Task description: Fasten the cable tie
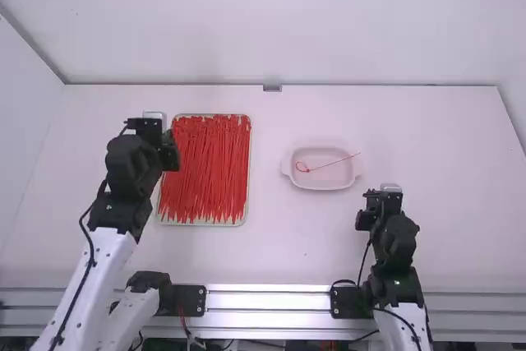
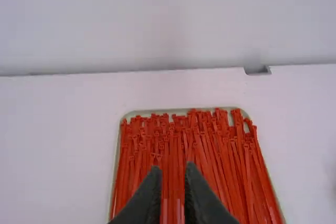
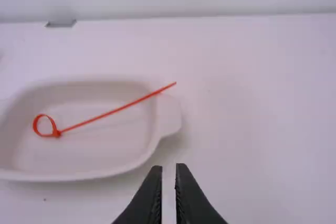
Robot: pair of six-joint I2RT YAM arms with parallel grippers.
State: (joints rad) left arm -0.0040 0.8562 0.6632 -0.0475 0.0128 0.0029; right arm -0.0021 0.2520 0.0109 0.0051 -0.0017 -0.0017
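A tray (image 1: 244,221) (image 2: 126,115) left of the table's middle holds a thick pile of loose red cable ties (image 1: 207,168) (image 2: 194,145). My left gripper (image 1: 161,147) (image 2: 170,174) hovers over the tray's left side, fingers nearly together with nothing between them. To the right, a white dish (image 1: 349,180) (image 3: 165,119) holds one red cable tie (image 1: 316,165) (image 3: 100,114) fastened into a small loop, its tail sticking out over the rim. My right gripper (image 1: 384,200) (image 3: 168,170) is shut and empty, about midway between the table's front and back edges, short of the dish.
A small grey bracket (image 1: 272,87) (image 2: 257,70) (image 3: 60,23) sits at the table's far edge against the wall. Bare white table lies between tray and dish and to the right of the dish.
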